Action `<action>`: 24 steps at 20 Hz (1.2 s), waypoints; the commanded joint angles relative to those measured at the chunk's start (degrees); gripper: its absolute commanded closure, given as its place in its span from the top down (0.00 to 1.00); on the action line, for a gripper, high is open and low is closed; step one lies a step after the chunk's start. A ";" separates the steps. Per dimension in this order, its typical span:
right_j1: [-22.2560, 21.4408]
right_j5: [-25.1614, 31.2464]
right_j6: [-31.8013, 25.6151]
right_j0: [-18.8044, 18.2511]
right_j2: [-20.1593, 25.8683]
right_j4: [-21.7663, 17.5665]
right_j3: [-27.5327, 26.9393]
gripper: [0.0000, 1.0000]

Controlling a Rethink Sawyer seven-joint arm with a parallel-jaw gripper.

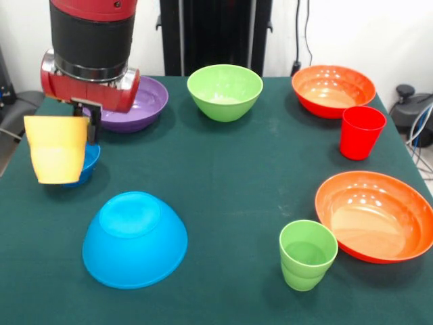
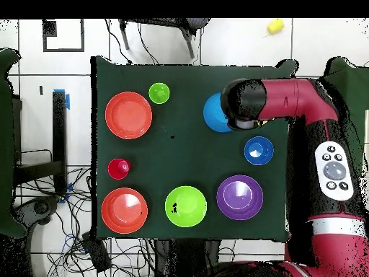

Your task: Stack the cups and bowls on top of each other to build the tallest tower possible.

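Observation:
My gripper (image 1: pixel 86 125) is shut on the rim of a yellow cup (image 1: pixel 57 150) and holds it in the air at the table's left side in the front view, in front of the small dark blue bowl (image 1: pixel 90 166) (image 2: pixel 259 150). The large light-blue bowl (image 1: pixel 135 238) (image 2: pixel 213 112) lies upside down nearby with nothing on it. In the overhead view the arm's wrist (image 2: pixel 241 104) hides the cup and the gripper. The purple bowl (image 1: pixel 142 103), the green bowl (image 1: pixel 224 91), two orange bowls (image 1: pixel 333 89) (image 1: pixel 375 215), the red cup (image 1: pixel 361 131) and the green cup (image 1: pixel 308 254) stand singly.
In the overhead view a small yellow thing (image 2: pixel 274 27) lies on the floor beyond the table's far edge. Cables lie on the floor around the table (image 2: pixel 173 155). The bowls and cups ring the green cloth.

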 commanded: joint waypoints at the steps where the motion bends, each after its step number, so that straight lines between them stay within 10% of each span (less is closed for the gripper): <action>1: 6.54 11.68 -15.42 3.21 6.01 1.74 -12.83 0.00; 11: 8.90 26.03 -17.37 5.74 8.08 4.32 -21.21 0.00; 24: 12.38 24.87 -17.76 5.97 8.59 3.72 -21.77 0.00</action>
